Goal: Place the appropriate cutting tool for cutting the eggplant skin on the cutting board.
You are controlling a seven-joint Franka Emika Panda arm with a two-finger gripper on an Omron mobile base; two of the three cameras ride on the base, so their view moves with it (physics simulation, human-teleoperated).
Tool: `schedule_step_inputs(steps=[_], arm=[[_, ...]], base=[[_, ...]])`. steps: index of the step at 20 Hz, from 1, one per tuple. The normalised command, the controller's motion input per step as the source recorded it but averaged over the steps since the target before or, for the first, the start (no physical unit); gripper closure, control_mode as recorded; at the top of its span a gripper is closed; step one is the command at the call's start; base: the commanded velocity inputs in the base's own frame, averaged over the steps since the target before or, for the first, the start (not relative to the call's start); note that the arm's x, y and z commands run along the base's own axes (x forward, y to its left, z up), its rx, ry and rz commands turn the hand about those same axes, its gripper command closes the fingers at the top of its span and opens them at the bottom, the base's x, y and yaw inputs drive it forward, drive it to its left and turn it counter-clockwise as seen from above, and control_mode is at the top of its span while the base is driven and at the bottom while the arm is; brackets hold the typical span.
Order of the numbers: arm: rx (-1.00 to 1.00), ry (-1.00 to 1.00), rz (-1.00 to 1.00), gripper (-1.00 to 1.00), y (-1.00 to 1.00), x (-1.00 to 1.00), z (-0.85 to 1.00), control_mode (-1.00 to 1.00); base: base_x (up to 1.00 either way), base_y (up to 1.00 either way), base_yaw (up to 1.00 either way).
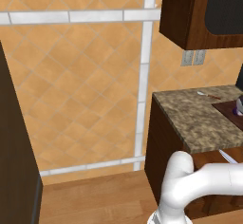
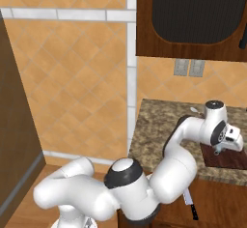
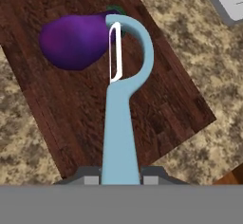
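A light blue peeler (image 3: 121, 123) with a white blade is clamped by its handle in my gripper (image 3: 121, 176), which is shut on it. Its looped head hangs just above the cutting board (image 3: 156, 109), a dark reddish-brown wooden slab on the speckled stone counter (image 3: 209, 66). The glossy purple eggplant (image 3: 71, 40) lies on the board, and the peeler's head overlaps its stem end. In the right base view, my gripper (image 2: 218, 149) is poised over the cutting board (image 2: 226, 160) at the counter's right. The left base view catches the cutting board (image 1: 228, 110) at its right edge.
A knife (image 2: 191, 204) with a dark handle lies in the open drawer below the counter's front edge (image 1: 228, 156). A small utensil (image 1: 208, 95) lies near the back wall. A grey-white object (image 3: 225, 0) sits beyond the board. A dark wall cabinet (image 2: 193, 19) hangs overhead, with outlets (image 2: 189, 67) under it.
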Motion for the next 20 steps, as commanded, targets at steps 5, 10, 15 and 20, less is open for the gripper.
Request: schedule_step_inputs(steps=[5,10,15,20], arm=[[0.0,0.0,0.0,1.0,-0.02,0.0,-0.05,-1.0],[0.0,0.0,0.0,1.0,0.0,0.0,-0.21,-1.0],[0.0,0.01,0.0,1.0,0.0,0.0,-0.32,-1.0],[0.0,0.0,0.0,1.0,0.0,0.0,0.0,-1.0]], base=[[0.0,0.0,0.0],[0.0,0.0,0.0],[0.0,0.0,0.0],[0.0,0.0,0.0]])
